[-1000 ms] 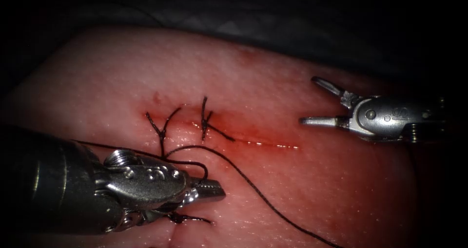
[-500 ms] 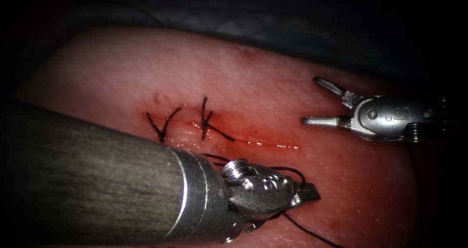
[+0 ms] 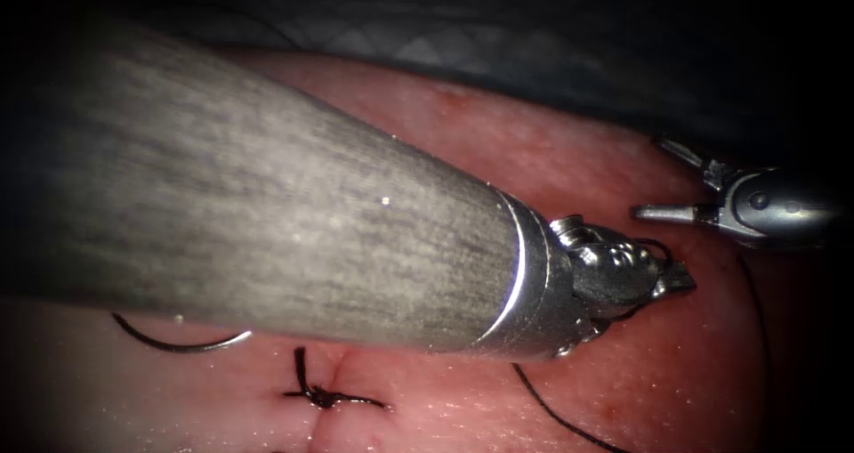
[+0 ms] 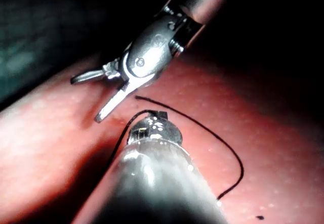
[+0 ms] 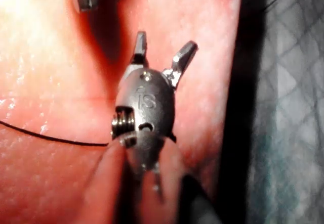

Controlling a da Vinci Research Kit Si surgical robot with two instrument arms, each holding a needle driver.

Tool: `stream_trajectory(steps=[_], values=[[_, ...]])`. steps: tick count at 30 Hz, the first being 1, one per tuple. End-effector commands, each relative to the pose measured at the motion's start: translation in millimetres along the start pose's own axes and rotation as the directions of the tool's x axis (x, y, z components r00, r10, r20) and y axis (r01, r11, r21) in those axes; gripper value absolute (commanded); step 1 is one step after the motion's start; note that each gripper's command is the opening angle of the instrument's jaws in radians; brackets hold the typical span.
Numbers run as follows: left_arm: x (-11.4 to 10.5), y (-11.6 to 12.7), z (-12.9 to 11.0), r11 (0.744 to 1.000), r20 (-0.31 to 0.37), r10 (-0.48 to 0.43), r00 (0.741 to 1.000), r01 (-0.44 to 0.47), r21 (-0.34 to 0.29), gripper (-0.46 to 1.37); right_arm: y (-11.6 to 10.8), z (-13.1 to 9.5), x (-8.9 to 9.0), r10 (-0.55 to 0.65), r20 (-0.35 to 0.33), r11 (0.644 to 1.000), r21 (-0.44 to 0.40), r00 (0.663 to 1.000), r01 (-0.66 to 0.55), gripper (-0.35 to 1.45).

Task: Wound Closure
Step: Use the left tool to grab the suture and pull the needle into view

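Left tool (image 3: 680,279) fingers clenched on the thread (image 3: 551,413). Right tool (image 3: 669,182) fingers spread, empty. Knots tied in the tissue (image 3: 694,382); closure unfinished.

Left tool (image 3: 680,279) is travelling rightward across the tissue (image 3: 694,373), jaws closed on the thread (image 3: 551,413), its shaft now covering the cut. Right tool (image 3: 663,182) is sitting further right, jaws spread, holding nothing. Curved needle (image 3: 182,344) is now lying exposed at lower left.
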Motion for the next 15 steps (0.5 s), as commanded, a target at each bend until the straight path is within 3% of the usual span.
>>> stream_trajectory(steps=[1, 7, 9, 11, 12, 15], values=[[0.2, 0.1, 0.4, 1.0, -0.005, 0.005, 1.0, -0.005, -0.02, -0.35, 0.0, 0.0, 0.0, -0.003, 0.003, 1.0, -0.004, 1.0, 0.003, 1.1], [1.1, 0.7, 2.3, 0.997, -0.004, 0.009, 1.0, -0.01, -0.072, -0.35, 0.1, -0.2, -0.2, -0.002, 0.003, 1.0, -0.003, 1.0, 0.002, 1.1], [1.2, 0.8, 2.6, 0.997, -0.003, 0.009, 1.0, -0.009, -0.078, -0.21, 0.1, -0.1, -0.3, -0.002, 0.003, 1.0, -0.004, 1.0, 0.002, 1.1], [1.1, 0.9, 2.9, 0.996, -0.002, -0.011, 1.0, 0.01, -0.083, 0.25, 0.1, -0.1, -0.3, -0.002, 0.003, 1.0, -0.004, 1.0, 0.002, 1.1], [1.1, 1.0, 3.0, 0.996, -0.001, -0.013, 1.0, 0.013, -0.087, 0.8, 0.1, -0.1, -0.3, -0.003, 0.003, 1.0, -0.004, 1.0, 0.003, 1.1], [0.9, 0.9, 2.7, 0.996, -0.004, -0.01, 1.0, 0.009, -0.087, 1.24, 0.1, 0.1, -0.4, -0.003, 0.004, 1.0, -0.006, 1.0, 0.003, 1.1]])
